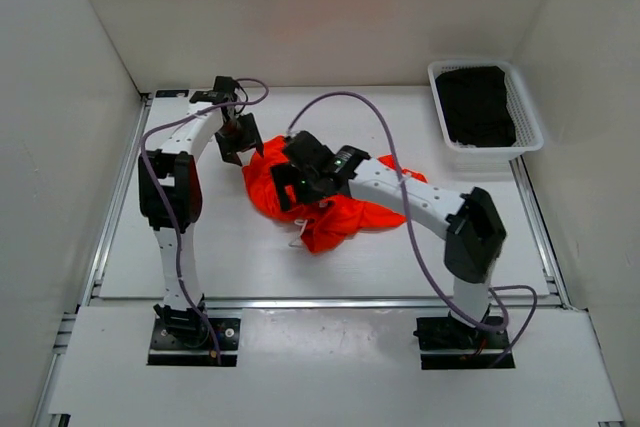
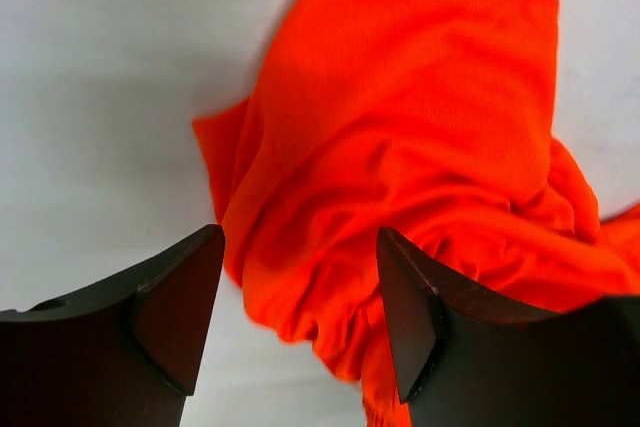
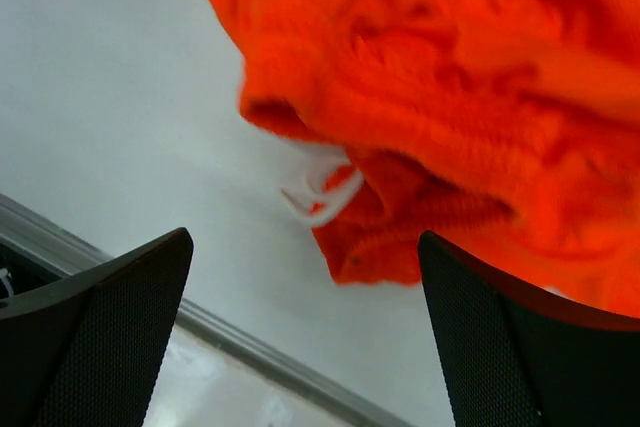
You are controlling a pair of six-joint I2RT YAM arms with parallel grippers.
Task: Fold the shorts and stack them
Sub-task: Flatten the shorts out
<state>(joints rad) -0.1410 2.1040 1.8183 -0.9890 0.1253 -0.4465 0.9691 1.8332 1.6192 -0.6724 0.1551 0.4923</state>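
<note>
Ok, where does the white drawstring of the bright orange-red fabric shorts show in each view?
Top external: white drawstring just left of centre, at the near edge of the crumpled shorts.
Left wrist: not in it.
Right wrist: white drawstring at picture centre, looped below the bunched fabric edge.
Shared landmark: the shorts, in all three views.

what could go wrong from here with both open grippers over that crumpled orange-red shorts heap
1. The bright orange-red fabric shorts lie bunched, not flat. A pinch by the open left gripper may catch several layers and give a crooked fold.
2. The white drawstring loop sticks out at the heap's edge in front of the open right gripper. A finger may snag it and drag the heap.
3. Both grippers hang close together over the heap, so they might bump.
</note>
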